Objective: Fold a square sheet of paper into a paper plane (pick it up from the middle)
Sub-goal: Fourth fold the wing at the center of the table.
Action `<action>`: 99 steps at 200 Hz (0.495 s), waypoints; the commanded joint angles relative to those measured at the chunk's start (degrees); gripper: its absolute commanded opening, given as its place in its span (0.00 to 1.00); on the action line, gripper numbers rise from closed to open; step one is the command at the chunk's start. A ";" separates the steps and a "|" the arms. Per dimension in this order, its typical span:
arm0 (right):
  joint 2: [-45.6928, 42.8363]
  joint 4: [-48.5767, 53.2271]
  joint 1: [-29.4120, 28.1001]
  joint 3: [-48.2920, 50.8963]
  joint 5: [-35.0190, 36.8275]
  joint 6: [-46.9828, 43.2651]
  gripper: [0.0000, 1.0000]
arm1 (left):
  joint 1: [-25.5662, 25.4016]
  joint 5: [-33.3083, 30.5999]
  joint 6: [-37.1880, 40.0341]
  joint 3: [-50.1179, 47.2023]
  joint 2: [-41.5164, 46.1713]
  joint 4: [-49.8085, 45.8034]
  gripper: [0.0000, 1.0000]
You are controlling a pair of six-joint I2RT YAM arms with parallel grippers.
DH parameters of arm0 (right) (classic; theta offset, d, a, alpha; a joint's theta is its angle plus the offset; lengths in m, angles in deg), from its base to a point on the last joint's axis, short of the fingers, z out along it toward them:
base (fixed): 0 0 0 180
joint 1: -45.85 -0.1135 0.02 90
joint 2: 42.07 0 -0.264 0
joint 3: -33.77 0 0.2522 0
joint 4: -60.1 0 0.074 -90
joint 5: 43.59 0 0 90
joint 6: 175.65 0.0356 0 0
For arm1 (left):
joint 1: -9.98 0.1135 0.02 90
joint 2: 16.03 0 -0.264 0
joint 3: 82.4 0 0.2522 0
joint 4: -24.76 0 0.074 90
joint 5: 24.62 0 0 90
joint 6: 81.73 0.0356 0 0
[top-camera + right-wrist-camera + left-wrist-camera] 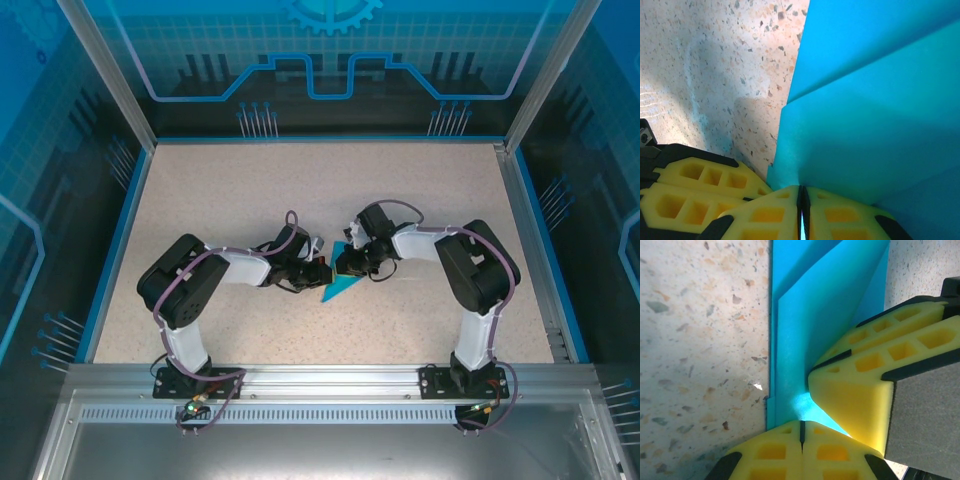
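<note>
The paper [338, 287] sits at the middle of the table [200, 200], caught between the two claws where the arms meet, and it is no longer a flat square. The left wrist view shows it [805, 340] as stacked layers with a straight vertical edge and a slanted crease crossing it. The right wrist view shows one flap [880, 100] lying over another along a diagonal line. From above it reads as a narrow wedge with its point aimed at the near left. The right claw [801, 210] is slightly open at the paper, with a sliver of teal showing in the slit between its pads. The left claw [801, 432] is clenched, its pads pressed flat together, and the layers run straight into its tips, so it appears to be pinching an edge. I judge the early corner folds done and the sheet well on the way to a dart, probably at a centre or wing fold. What seems left is creasing that fold, opening the wings and setting the plane down; no spread wings show yet.
</note>
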 commanded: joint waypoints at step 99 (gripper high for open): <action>-1.91 4.62 5.29 -5.78 2.89 -5.34 0.14 | -0.27 -4.77 2.07 -1.14 -2.63 -12.78 0.00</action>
